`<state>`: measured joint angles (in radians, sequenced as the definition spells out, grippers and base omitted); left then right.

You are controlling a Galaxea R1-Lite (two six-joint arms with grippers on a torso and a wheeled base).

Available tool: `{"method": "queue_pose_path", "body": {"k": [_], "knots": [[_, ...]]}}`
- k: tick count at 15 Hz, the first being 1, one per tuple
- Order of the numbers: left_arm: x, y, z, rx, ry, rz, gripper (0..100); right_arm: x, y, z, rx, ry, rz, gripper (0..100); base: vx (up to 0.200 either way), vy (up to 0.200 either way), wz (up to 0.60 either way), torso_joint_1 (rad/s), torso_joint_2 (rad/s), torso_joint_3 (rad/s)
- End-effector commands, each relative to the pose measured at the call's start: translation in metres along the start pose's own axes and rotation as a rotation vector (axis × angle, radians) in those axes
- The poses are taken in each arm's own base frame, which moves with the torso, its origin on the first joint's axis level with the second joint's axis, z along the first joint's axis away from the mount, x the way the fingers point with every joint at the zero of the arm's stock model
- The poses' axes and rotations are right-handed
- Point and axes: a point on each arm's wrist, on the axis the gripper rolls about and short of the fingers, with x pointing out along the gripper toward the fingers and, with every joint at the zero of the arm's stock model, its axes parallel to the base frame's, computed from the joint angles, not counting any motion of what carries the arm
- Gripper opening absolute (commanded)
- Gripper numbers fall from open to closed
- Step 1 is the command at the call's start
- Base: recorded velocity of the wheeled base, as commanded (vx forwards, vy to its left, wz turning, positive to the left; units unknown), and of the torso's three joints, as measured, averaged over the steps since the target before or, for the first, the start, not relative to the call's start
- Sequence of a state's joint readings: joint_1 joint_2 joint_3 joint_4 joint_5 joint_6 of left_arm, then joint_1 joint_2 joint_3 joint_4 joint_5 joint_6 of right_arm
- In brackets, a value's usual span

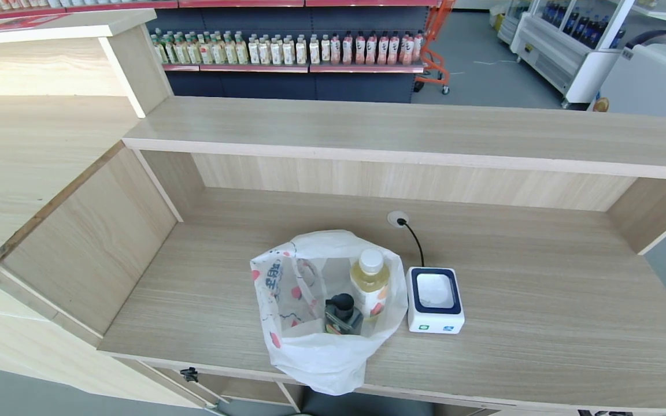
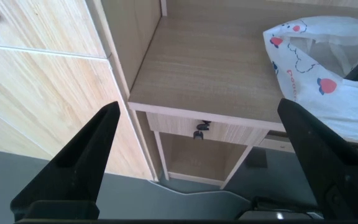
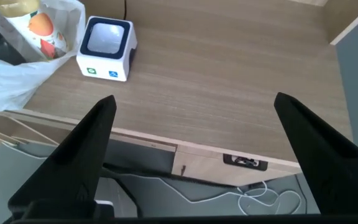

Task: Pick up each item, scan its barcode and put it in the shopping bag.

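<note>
Bottle (image 1: 370, 281) in shopping bag (image 1: 310, 358) beside scanner (image 1: 435, 296), left pincer (image 2: 197, 106) spread, right pincer (image 3: 194, 98) spread

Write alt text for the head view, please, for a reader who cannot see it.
An open white shopping bag stands on a wooden counter, holding a yellow drink bottle and a dark bottle with a black top. A white scanner sits just to the bag's right, its black cable running to a hole in the counter.
</note>
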<state>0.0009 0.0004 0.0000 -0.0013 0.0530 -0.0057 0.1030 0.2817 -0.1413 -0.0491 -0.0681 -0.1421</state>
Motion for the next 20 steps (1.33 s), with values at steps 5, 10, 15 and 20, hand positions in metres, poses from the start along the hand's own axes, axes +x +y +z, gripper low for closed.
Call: {"method": "queue_pose_path", "body": {"k": [5,10,15,20], "knots": [[0.000,0.000,0.000,0.000,-0.001,0.000,100,-0.006,0.002,-0.015,0.006,-0.030,-0.004,100,0.000,-0.200,0.00,0.001,0.00,0.001],[0.000,0.000,0.000,-0.002,-0.001,0.000,100,-0.009,0.004,-0.031,0.029,-0.047,0.014,100,0.000,-0.080,0.00,0.002,0.00,0.000],[0.000,0.000,0.000,-0.003,-0.001,0.000,100,-0.009,0.006,-0.041,0.038,-0.053,0.046,100,0.000,0.000,0.00,0.000,0.00,0.000],[0.000,0.000,0.000,-0.003,-0.001,0.000,100,-0.008,0.006,-0.042,0.049,-0.050,0.047,100,0.000,0.000,0.00,0.000,0.00,0.000]]}}
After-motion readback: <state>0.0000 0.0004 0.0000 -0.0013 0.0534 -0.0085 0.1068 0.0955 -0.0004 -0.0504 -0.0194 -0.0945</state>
